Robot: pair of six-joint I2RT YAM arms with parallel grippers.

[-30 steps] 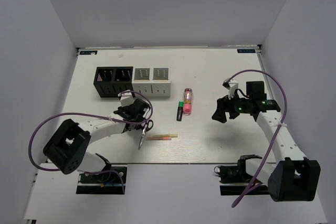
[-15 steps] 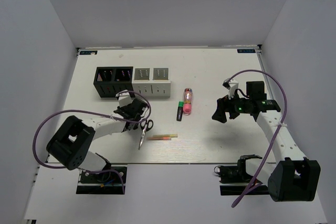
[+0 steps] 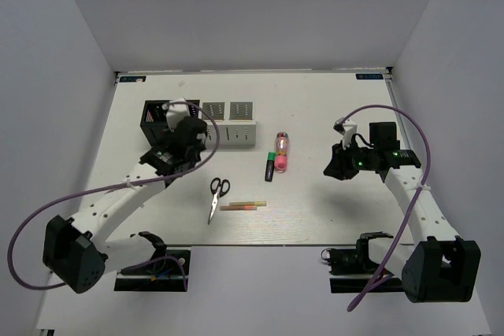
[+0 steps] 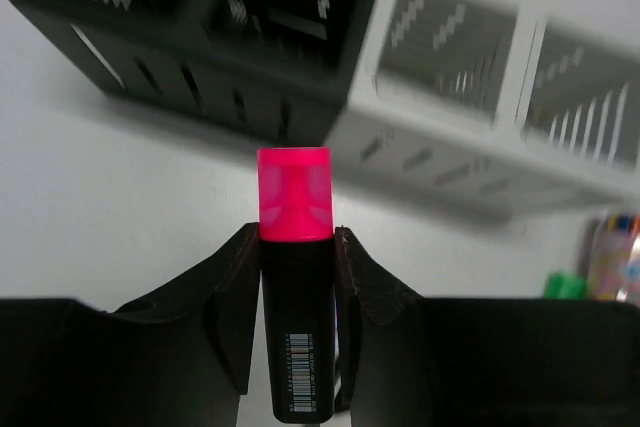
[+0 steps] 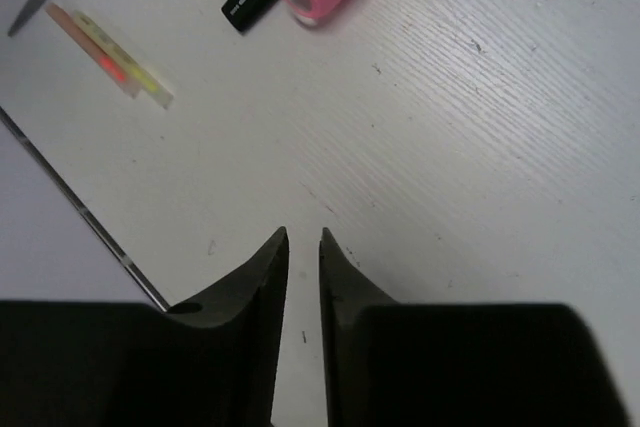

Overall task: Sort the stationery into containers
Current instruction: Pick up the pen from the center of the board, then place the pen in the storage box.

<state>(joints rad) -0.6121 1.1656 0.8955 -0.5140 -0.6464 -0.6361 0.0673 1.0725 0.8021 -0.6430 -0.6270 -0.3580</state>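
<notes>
Bright, even, diffuse light, soft shadows. Beyond the left gripper the containers blur, perhaps from motion; its pink-capped highlighter is sharp.

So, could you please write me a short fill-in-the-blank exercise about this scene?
The left hand grips a black highlighter with a ____ cap.
The right hand holds ____.
The ____ lie on the table beside the yellow-orange sticks.
The row of containers has two black cubes and two ____ ones.
Missing words: pink; nothing; scissors; white.
</notes>
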